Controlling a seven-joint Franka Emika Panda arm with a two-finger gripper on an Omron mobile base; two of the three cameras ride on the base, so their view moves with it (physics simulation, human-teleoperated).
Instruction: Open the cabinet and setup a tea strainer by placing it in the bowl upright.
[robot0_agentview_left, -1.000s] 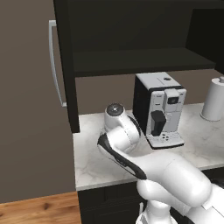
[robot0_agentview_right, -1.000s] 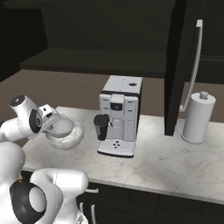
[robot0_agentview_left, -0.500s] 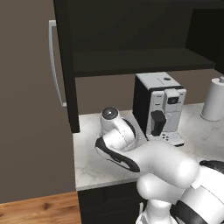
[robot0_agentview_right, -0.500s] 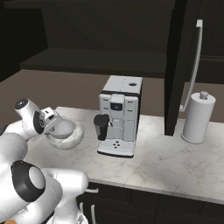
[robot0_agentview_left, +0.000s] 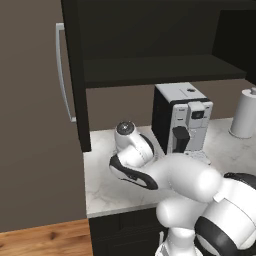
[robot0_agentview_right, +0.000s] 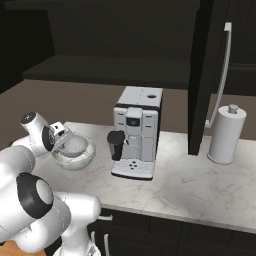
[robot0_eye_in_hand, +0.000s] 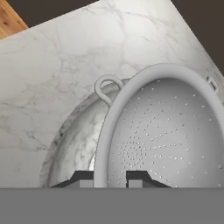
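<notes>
As you look along the hand, your end effector (robot0_eye_in_hand: 110, 176) is closed on the rim of the strainer (robot0_eye_in_hand: 162, 131): one dark tip sits on each side of the pale edge at 6 o'clock. The strainer's perforated basin opens toward the camera and takes up the right half of that view. A small wire loop on its rim stands at about 11 o'clock from the tips. Behind and below it lies the bowl (robot0_eye_in_hand: 74, 140), its mottled wall curving out at 9 o'clock from the strainer, so the strainer sits over the bowl's mouth; whether it touches the bowl's floor you cannot tell from here.

From the right base camera you find the bowl (robot0_agentview_right: 75, 155) on the marble surface (robot0_agentview_right: 190, 185), at 9 o'clock from the coffee machine (robot0_agentview_right: 136, 132), with the hand tilted over its near-left rim. A paper towel roll (robot0_agentview_right: 226, 134) stands at 3 o'clock from the machine, well apart.

The cabinet (robot0_agentview_left: 150, 45) is open, its door (robot0_agentview_left: 35, 115) swung out at the left of the left base view, silver handle (robot0_agentview_left: 62, 70) facing you. The shelf inside looks bare, though it is dark.
</notes>
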